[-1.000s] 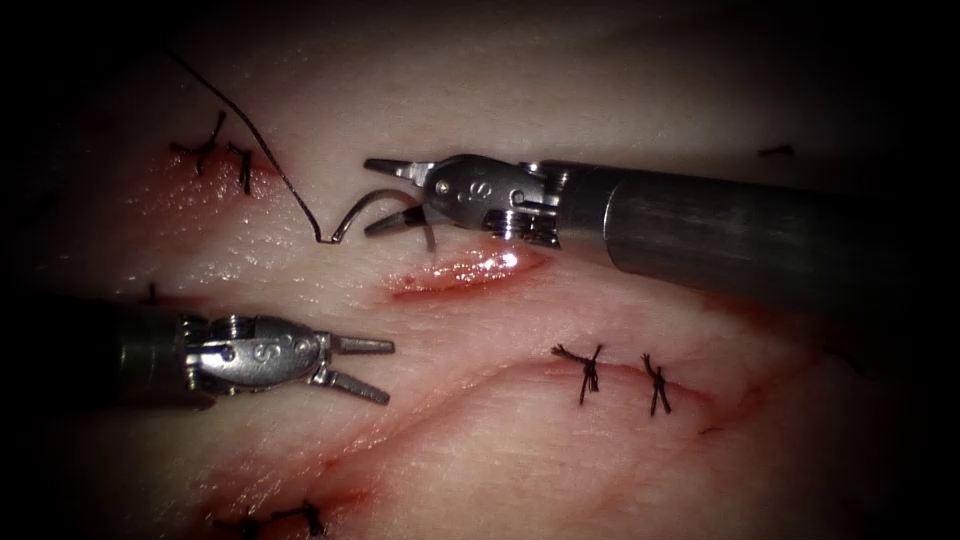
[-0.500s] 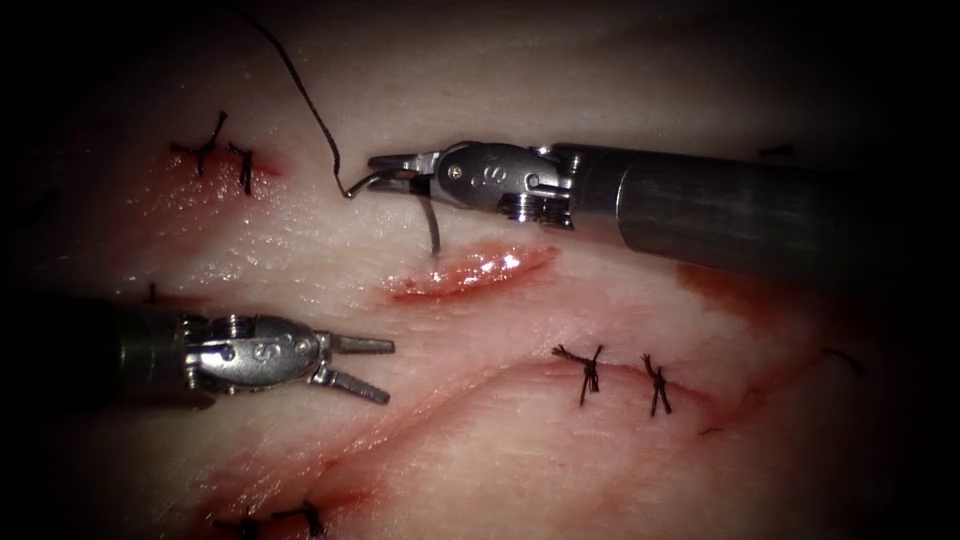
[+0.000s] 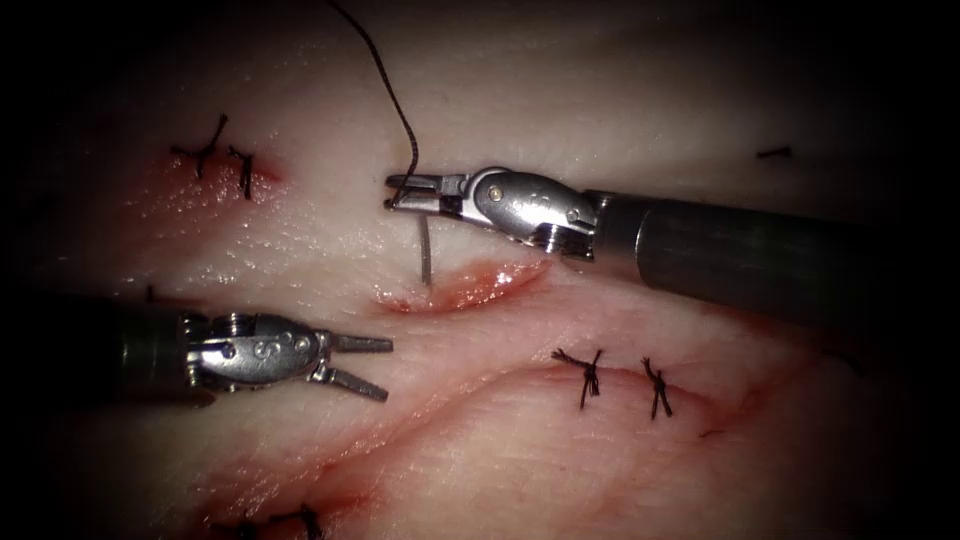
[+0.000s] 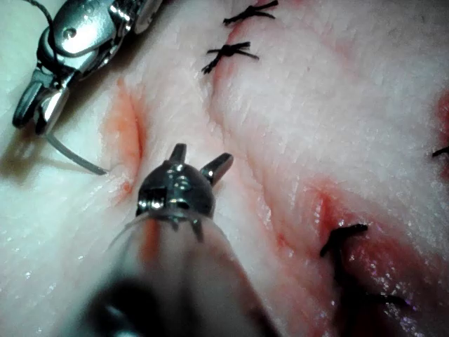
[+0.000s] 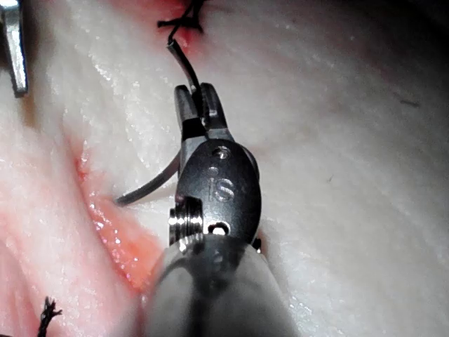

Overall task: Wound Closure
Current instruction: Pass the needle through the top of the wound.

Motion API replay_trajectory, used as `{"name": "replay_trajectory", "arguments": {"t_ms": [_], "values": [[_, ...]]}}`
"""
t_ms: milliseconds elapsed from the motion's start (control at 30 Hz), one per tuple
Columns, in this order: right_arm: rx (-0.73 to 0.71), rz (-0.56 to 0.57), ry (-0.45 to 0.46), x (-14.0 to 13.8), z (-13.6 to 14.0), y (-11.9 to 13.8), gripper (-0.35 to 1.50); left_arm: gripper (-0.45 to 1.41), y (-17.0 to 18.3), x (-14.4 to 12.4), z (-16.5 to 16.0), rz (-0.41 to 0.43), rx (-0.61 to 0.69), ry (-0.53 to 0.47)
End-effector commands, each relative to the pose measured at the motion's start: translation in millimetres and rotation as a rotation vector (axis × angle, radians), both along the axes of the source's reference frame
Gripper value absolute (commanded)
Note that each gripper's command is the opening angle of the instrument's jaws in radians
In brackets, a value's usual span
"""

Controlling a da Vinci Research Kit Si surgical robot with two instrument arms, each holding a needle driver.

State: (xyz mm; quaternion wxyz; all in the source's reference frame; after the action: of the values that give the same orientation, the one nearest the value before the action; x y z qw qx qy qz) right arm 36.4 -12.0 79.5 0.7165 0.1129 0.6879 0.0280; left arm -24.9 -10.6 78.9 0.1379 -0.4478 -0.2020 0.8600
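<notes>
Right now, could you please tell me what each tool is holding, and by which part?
The right tool grips the needle near its thread end, tip pressed into the skin at the cut's edge. The left tool holds nothing.

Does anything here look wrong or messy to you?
Nothing alarming. The right pincer is shut on the curved needle near its thread end, the point pressed into the skin at the edge of the open cut. The left pincer is open, holding nothing. Red fluid glistens in the cut.

Surgical training bench — pale pork-belly tissue (image 3: 480, 440) bearing several knotted practice sutures (image 3: 590, 370) and an open cut (image 3: 465, 285), worked by wristed instruments.
</notes>
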Motion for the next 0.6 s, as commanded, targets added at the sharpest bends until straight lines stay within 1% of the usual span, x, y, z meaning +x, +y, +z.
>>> {"name": "replay_trajectory", "arguments": {"t_ms": [33, 67, 133, 233, 267, 333, 500, 600], "values": [[0.022, -0.016, 0.009, 1.0, 0.2, -0.9, -0.35, 0.43, 0.2, -0.5, 0.4, -0.003, -0.006, 0.001], [0.078, -0.010, 0.012, 1.0, 0.3, -1.5, -0.35, 0.41, 0.3, -0.3, 0.5, -0.005, -0.002, 0.005], [0.153, 0.010, -0.004, 1.1, 0.8, -1.8, -0.35, 0.41, 0.3, -0.2, 0.5, -0.012, 0.000, 0.008], [0.271, 0.039, -0.040, 1.0, 1.7, -1.7, -0.35, 0.41, 0.4, -0.2, 0.5, -0.014, -0.002, 0.009], [0.354, 0.052, -0.059, 0.8, 2.2, -1.6, -0.35, 0.41, 0.4, -0.2, 0.5, -0.012, -0.002, 0.012], [0.436, 0.070, -0.067, 0.6, 2.3, -1.4, -0.35, 0.41, 0.4, -0.2, 0.5, -0.012, -0.002, 0.012], [0.695, 0.124, -0.066, 0.5, 1.1, 0.3, -0.35, 0.38, 0.4, -0.2, 0.6, -0.023, 0.004, 0.017], [0.804, 0.148, -0.071, 0.5, -0.2, 1.9, -0.35, 0.34, 0.4, -0.5, 1.0, -0.037, 0.007, 0.025]]}}
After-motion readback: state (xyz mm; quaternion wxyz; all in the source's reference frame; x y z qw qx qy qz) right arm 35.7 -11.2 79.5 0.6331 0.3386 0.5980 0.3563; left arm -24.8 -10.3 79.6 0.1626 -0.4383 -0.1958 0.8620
